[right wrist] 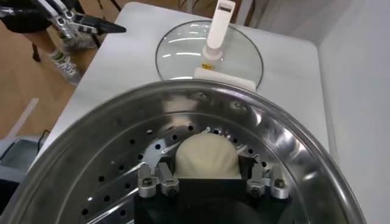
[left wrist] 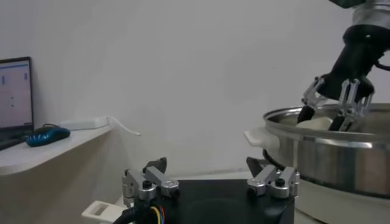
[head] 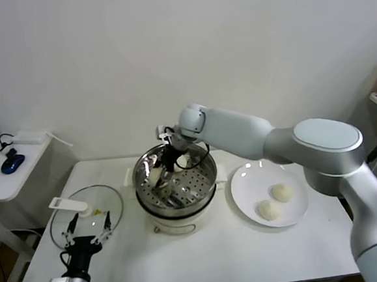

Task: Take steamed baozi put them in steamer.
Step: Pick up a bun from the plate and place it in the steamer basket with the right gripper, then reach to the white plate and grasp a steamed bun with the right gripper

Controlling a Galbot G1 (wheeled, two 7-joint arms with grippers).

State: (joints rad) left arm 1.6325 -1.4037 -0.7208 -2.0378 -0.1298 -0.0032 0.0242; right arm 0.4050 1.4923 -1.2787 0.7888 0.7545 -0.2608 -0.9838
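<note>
Resting at the lower left of the head view, the left claw stands open and empty above the worktop, just in front of the glass lid. Centre frame, the right claw is lowered inside the steamer, closed on one steamed baozi just above the perforated tray. Right of the steamer, a white plate carries two more baozi, touching each other
</note>
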